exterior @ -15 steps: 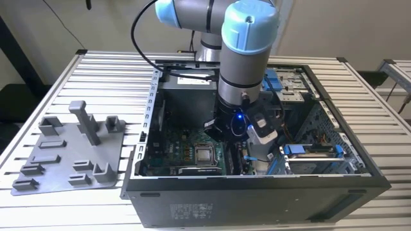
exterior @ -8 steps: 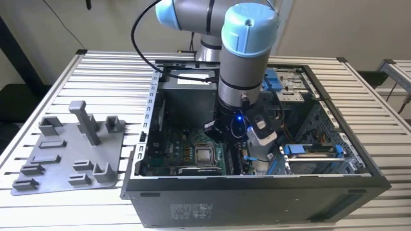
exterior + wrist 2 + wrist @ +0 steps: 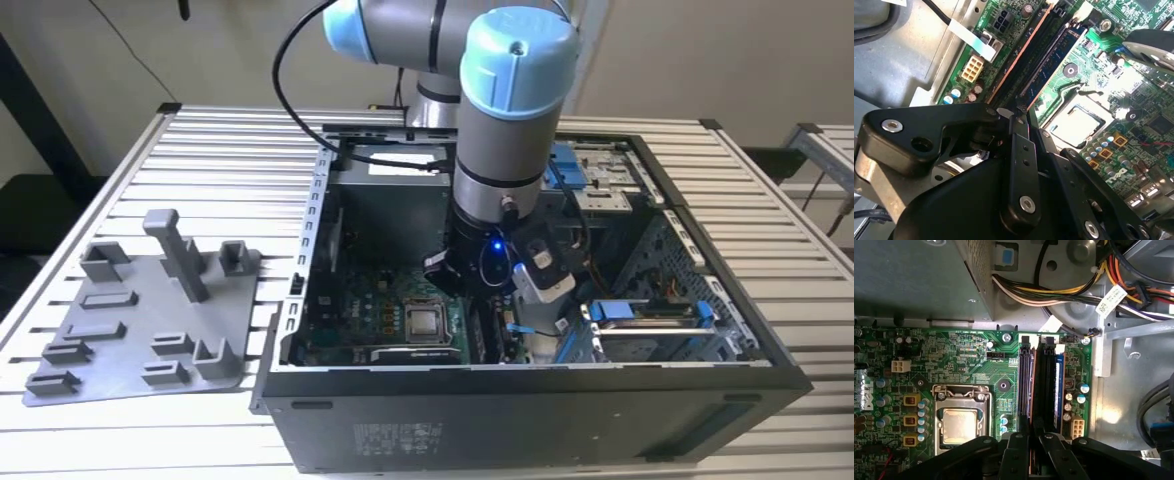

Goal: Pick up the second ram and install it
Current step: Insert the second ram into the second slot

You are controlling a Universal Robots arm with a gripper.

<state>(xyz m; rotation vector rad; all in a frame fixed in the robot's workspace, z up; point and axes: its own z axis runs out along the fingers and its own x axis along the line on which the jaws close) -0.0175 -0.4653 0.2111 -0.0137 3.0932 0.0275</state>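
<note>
In both wrist views the second ram (image 3: 1030,390) (image 3: 1024,52) is a thin dark stick standing on edge along a black slot of the green motherboard (image 3: 954,355), its top edge showing brownish. My gripper (image 3: 1030,442) (image 3: 1016,114) sits over the stick's near end, with the black fingers drawn close on either side of it. Another stick with a blue face (image 3: 1058,385) stands in a slot beside it. From the exterior view, the arm reaches down into the open computer case (image 3: 534,400) and the gripper (image 3: 465,285) hangs low over the board.
The processor socket (image 3: 959,425) lies beside the slots. Bundled power cables (image 3: 1054,290) and a metal cage crowd the board's far end. Outside the case, on the exterior view's left, a grey plastic tray (image 3: 147,320) with raised blocks lies on the slatted table.
</note>
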